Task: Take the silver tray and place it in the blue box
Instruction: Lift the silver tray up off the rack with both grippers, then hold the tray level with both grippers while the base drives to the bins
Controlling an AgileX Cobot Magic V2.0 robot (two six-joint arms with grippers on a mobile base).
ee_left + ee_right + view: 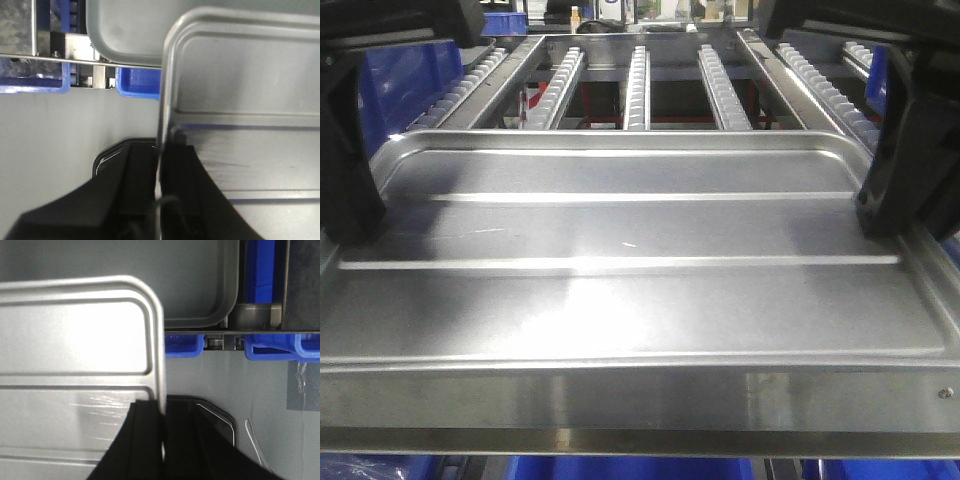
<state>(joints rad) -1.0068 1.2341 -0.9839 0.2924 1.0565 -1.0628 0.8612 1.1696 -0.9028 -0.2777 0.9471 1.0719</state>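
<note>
The silver tray (pixel 620 300) is held in the air in front of the roller rack (pixel 638 85), left fingers (pixel 141 177) clamped on its left rim, right fingers (pixel 146 432) on its right rim.

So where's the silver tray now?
The silver tray fills the front view, clamped between the left end effector on its left rim and the right end effector on its right rim, with the roller rack behind.

I am looking into what appears to be a factory or warehouse handling area: a steel flow rack (pixel 525 62) fitted with long rows of white roller tracks (pixel 638 90), blue plastic bins (pixel 184 346) stored along its frame, and a bare grey floor (pixel 60 130) beneath
</note>
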